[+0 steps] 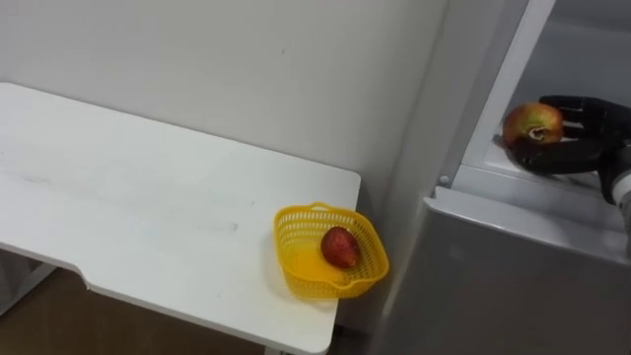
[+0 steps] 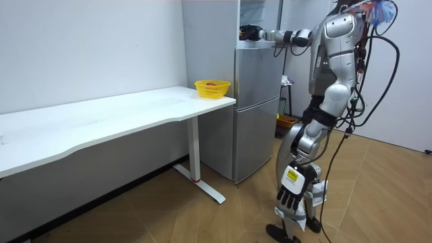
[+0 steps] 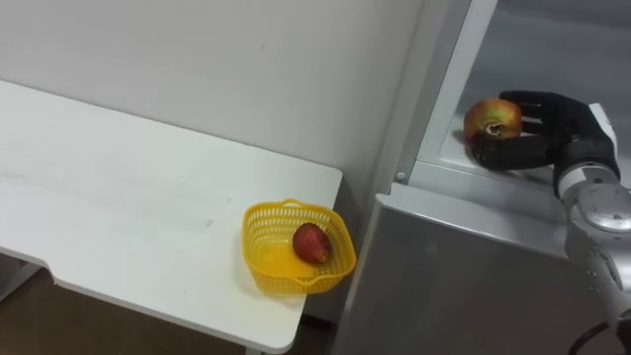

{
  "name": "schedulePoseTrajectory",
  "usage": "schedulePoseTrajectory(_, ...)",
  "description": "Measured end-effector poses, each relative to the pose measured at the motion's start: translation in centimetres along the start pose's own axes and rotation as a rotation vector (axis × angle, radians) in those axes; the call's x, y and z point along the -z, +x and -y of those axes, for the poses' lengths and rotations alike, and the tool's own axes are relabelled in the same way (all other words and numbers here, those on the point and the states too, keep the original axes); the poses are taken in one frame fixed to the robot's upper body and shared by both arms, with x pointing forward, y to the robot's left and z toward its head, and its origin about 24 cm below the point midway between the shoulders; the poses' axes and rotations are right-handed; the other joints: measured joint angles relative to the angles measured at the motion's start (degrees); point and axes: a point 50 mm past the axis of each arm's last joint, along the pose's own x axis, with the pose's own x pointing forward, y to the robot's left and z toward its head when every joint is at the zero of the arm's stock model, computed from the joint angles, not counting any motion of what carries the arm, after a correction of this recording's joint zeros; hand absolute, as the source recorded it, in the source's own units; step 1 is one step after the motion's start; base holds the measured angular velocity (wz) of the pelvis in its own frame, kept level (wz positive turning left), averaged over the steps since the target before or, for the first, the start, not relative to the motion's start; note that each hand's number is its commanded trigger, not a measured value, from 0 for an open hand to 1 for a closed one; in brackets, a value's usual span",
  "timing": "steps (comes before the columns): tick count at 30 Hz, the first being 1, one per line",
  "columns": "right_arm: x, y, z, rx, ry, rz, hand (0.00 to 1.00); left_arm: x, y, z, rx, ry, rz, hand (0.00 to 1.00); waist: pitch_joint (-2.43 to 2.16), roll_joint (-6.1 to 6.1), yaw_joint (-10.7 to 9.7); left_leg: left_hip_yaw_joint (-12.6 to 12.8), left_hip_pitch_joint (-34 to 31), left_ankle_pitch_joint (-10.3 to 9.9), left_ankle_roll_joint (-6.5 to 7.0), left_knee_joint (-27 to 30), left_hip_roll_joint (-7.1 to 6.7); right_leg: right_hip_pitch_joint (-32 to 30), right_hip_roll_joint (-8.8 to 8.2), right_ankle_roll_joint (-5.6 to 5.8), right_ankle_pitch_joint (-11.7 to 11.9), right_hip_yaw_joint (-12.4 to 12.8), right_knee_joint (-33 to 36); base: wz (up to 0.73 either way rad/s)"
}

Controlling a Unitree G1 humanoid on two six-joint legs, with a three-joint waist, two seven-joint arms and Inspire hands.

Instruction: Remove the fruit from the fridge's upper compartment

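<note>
Bare room: white wall [image 2: 88,47], long white table [image 2: 101,118], grey fridge [image 2: 256,108], wood-look floor [image 2: 169,216].
Table runs along the wall, its top has a wavy front edge, and it stands on a white leg [image 2: 194,148] with a flat foot. Fridge stands just beside the table's end, taller than the table. Floor is light brown boards. Light is even, soft shadow under the table.
</note>
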Motion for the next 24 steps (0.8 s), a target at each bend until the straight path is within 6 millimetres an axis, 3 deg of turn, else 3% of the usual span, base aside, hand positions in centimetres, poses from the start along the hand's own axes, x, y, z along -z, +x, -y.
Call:
schedulePoseTrajectory(6, -0.7, 0.0, -0.2, -0.008, 0.016, 0.031, 1.0, 0.1, 0.0, 0.2, 0.007, -0.01, 0.0, 0.0, 0.1, 0.42, -0.7, -0.1, 0.2, 0.0, 0.0, 0.0, -0.05, 0.2, -0.02, 0.0, 0.0, 0.0, 0.0, 0.0)
schedulePoseTrajectory(15, -1.5, -0.5, -1.4, -0.055, 0.017, 0.081, 1.0, -0.4, 0.1, 0.5, 0.0, -0.023, 0.012, 0.0, -0.17, 1.58, -1.5, 0.4, 1.1, 0.0, 0.01, -0.2, -0.02, 0.4, -0.06, 0.0, 0.0, 0.7, -0.1, -0.03)
schedulePoseTrajectory(18, -1.9, -1.2, -2.2, -0.084, 0.013, 0.125, 1.0, -0.4, 0.1, 0.6, -0.006, -0.026, 0.016, 0.0, -0.34, 2.06, -1.8, 0.8, 1.5, 0.0, 0.02, -0.4, -0.03, 0.6, -0.1, 0.0, 0.0, 1.4, -0.1, -0.06)
schedulePoseTrajectory(20, -2.4, -1.8, -3.1, -0.097, 0.042, 0.165, 1.0, -0.4, 0.1, 0.7, -0.008, -0.03, 0.011, 0.0, -0.32, 2.56, -3.0, 0.9, 1.6, 0.0, 0.06, -0.5, -0.03, 0.6, -0.1, 0.0, 0.0, 1.9, -0.1, 0.0)
schedulePoseTrajectory(24, -3.6, -3.2, -2.9, -0.059, 0.047, 0.269, 1.0, -0.7, 0.2, 0.7, -0.022, -0.063, 0.018, 0.0, -0.55, 3.46, -3.7, 1.0, 1.5, 0.0, 0.07, -0.6, -0.06, 0.4, -0.12, 0.01, 0.0, 1.9, -0.2, 0.0)
